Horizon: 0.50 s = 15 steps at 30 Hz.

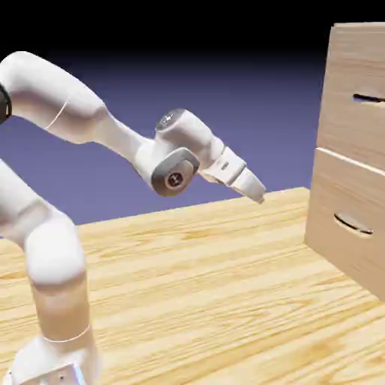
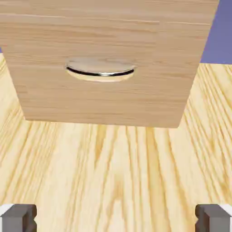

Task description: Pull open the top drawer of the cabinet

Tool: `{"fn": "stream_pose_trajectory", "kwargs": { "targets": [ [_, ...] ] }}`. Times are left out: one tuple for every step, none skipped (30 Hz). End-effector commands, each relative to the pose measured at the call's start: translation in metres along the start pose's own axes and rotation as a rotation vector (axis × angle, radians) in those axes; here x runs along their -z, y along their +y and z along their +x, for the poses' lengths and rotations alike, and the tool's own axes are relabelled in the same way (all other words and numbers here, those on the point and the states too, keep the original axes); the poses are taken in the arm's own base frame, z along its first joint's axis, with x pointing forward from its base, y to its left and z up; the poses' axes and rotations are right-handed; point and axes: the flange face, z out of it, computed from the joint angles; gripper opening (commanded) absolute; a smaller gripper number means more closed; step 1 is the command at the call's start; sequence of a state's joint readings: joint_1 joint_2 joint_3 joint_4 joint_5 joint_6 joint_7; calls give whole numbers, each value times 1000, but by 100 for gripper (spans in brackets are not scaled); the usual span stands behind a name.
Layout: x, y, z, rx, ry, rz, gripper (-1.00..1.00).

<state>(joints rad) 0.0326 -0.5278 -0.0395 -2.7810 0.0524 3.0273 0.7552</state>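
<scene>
Exterior view: my gripper [image 1: 256, 192] hangs over the table [image 1: 195, 286], angled down and well short of the cabinet [image 1: 353, 150]; the top drawer [image 1: 357, 98] sits shut, high on the right, with its slot handle [image 1: 367, 98] above my hand's level. Hand view: my fingertips [image 2: 18, 217] stand spread wide with nothing between them, and I see only the lower drawer [image 2: 104, 90] and its curved slot [image 2: 100, 72]. In my judgement I must rise and level out first, then go in squarely to that upper slot.

the cabinet [image 1: 353, 143] runs off the exterior view's right edge, so its far side is cut; top drawer [image 1: 359, 90] handle slot is half cropped; hand view only catches the lower drawer [image 2: 104, 68], top cropped
</scene>
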Motion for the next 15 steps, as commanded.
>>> {"fn": "stream_pose_trajectory", "kwargs": {
  "targets": [
    [-9, 5, 9, -74, -18, -9, 0],
    [-18, 10, 19, -147, -35, -19, 0],
    [-27, 15, 27, -220, -49, -31, 0],
    [-37, 22, 36, -291, -62, -45, 0],
    [-46, 28, 44, -362, -74, -59, 0],
    [-56, 35, 52, -432, -83, -74, 0],
    [-65, 43, 59, -501, -89, -90, 0],
    [-75, 51, 67, -568, -94, -106, 0],
    [-84, 59, 74, -635, -96, -122, 0],
    [-93, 67, 80, -701, -96, -138, 0],
    [-102, 76, 87, -765, -94, -155, 0],
    [-110, 85, 93, -828, -89, -170, 0],
    [-118, 93, 99, -889, -81, -185, 0],
    [-125, 102, 105, -949, -72, -199, 0],
    [-132, 111, 112, -1008, -60, -212, 0]
  ]
}}
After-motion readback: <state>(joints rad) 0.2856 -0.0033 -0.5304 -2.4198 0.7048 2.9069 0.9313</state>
